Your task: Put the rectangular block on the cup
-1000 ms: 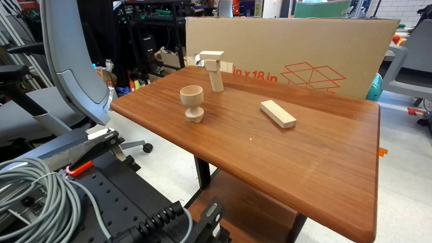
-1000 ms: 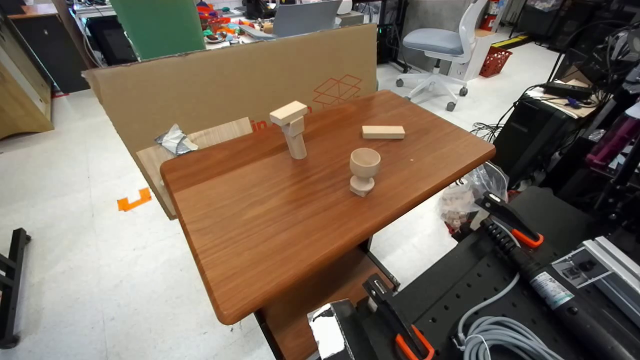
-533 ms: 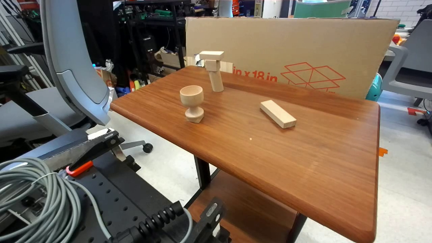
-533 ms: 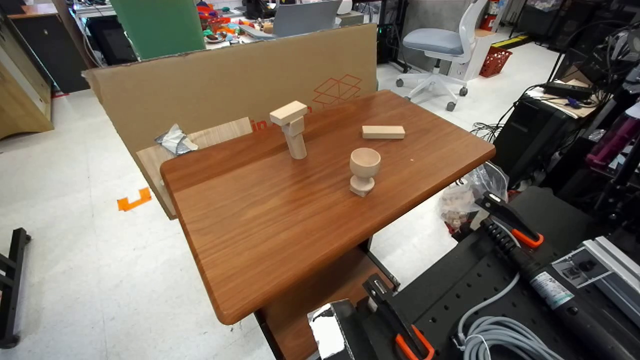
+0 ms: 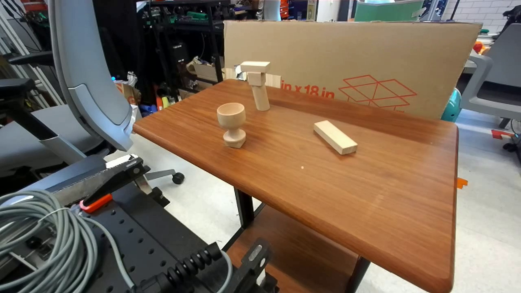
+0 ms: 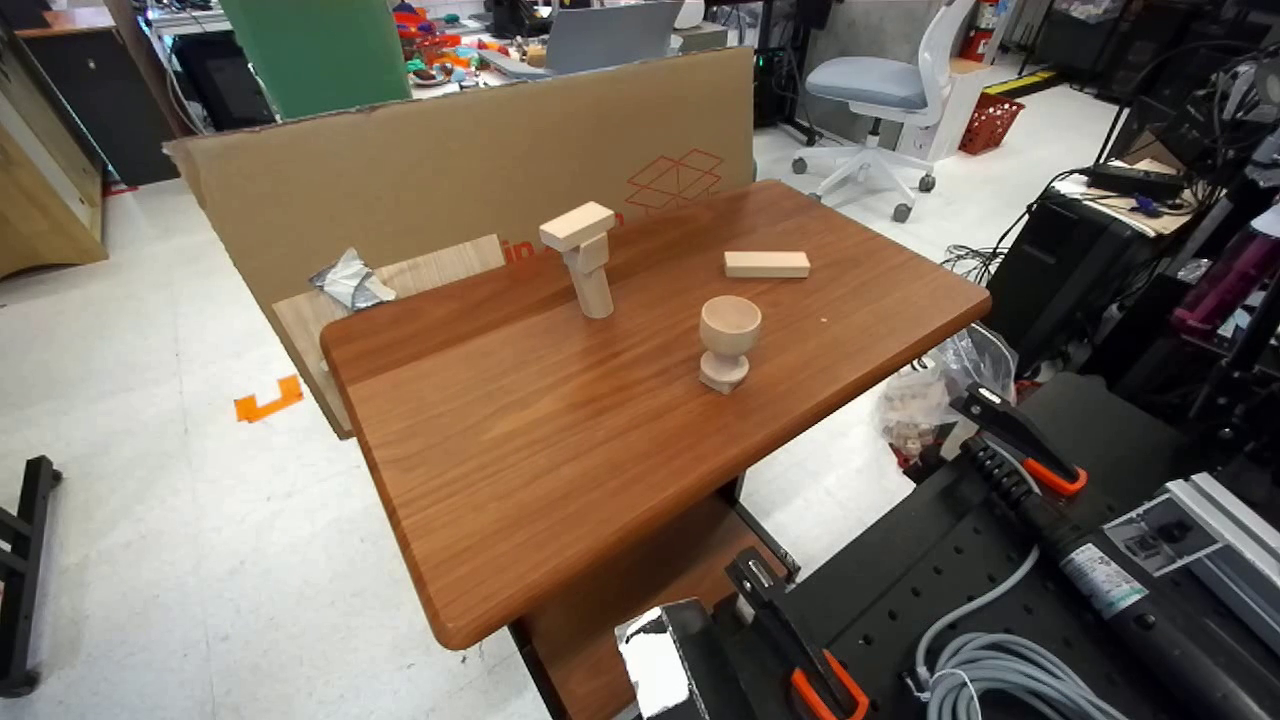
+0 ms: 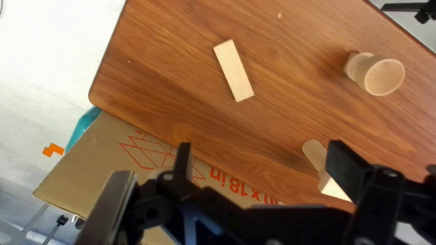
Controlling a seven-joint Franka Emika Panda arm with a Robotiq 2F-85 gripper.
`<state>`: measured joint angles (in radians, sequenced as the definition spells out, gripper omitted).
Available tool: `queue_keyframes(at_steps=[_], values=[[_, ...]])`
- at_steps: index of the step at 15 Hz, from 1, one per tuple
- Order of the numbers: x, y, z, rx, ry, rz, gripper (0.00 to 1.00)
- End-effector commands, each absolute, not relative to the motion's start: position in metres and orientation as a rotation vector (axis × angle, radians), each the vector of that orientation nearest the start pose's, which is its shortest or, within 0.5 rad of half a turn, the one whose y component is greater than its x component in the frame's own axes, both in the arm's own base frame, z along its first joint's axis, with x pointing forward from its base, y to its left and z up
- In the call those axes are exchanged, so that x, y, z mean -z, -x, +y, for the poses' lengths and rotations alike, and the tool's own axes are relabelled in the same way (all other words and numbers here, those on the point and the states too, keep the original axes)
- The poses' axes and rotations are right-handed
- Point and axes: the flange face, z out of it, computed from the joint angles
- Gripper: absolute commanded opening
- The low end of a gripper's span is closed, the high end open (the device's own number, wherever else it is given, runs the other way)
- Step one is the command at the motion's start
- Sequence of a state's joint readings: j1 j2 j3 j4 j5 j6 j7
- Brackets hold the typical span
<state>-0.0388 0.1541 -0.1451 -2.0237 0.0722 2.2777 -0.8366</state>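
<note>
On the large brown cardboard panel [image 5: 293, 47] at the far side, red print [image 5: 313, 91] reads "in x 18 in", inverted in the wrist view. Near right in an exterior view, the pale label [image 6: 1105, 582] on the black ribbed cylinder [image 6: 1050, 522] is too small to read.

In the wrist view, the pincer [image 7: 262, 158] is seen along the lower part, with its dark, blocky fingers [image 7: 345, 166] pointed toward the top of that view. The fingers are spread well apart, and a wide gap is left between their tips. One is set just left of the middle, the other nearer the right edge. Below them, black links [image 7: 213, 207] are splayed outward, marked by round pins [image 7: 168, 176]. Between the links, a dark base [image 7: 286, 221] is partly shown, its lower end cut off by the edge.
</note>
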Motion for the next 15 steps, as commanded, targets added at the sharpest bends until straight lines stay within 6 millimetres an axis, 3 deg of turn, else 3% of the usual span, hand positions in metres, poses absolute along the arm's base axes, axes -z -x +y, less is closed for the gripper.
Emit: queue_keyframes(at_steps=[1, 7, 11, 15], values=[[-0.365, -0.604, -0.119, 0.051, 3.027, -1.113, 1.00], [-0.330, -0.607, -0.128, -0.119, 3.037, -1.276, 1.00], [-0.321, -0.605, -0.125, -0.144, 3.017, -1.337, 1.00], [-0.319, -0.608, -0.115, -0.092, 2.992, -1.276, 1.00]])
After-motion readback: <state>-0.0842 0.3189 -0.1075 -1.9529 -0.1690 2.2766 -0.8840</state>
